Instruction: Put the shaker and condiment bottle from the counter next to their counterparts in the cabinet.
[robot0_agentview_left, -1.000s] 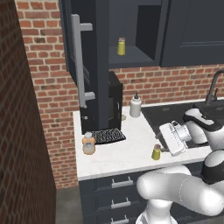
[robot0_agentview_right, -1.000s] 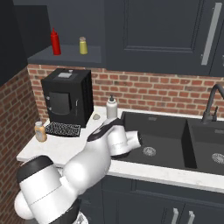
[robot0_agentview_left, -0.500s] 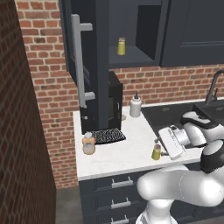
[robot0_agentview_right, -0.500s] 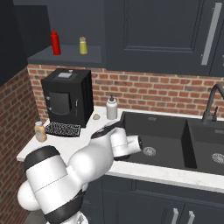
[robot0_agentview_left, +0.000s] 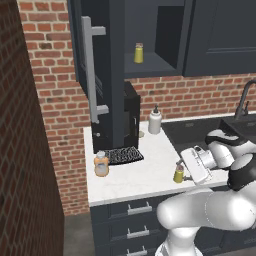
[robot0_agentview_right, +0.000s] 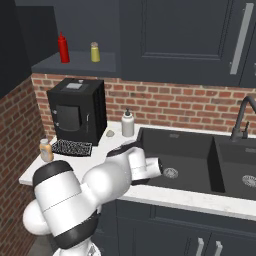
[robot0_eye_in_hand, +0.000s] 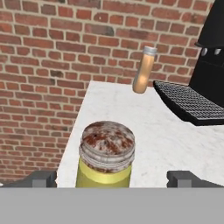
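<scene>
1. Two-finger gripper (robot0_eye_in_hand: 111, 178) has its jaws spread wide, holding nothing, one fingertip (robot0_eye_in_hand: 41, 178) on each side of the small yellow-olive shaker with greyish cap (robot0_eye_in_hand: 106, 158).
2. Shaker (robot0_agentview_left: 178, 173) stands near the white marble counter's (robot0_agentview_left: 145, 172) front edge.
3. Squat orange condiment bottle (robot0_agentview_left: 101, 164) stands near the counter's left edge, just beside the black grille tray (robot0_agentview_left: 123, 155).
4. Black coffee machine (robot0_agentview_right: 76, 110) and white dark-nozzle bottle (robot0_agentview_left: 155, 120) stand at the back edge.
5. Pale-yellow shaker (robot0_agentview_left: 139, 53) and red bottle (robot0_agentview_right: 63, 48) stand on the navy cabinet's shelf (robot0_agentview_right: 75, 64).

Red brick wall (robot0_agentview_left: 55, 95) ran behind the worktop and down the left side. Dark sink basin (robot0_agentview_right: 185, 160) with black tap (robot0_agentview_right: 241, 117) sat right. Black coffee machine (robot0_agentview_right: 75, 110) stood on the marble. Lighting even.
</scene>
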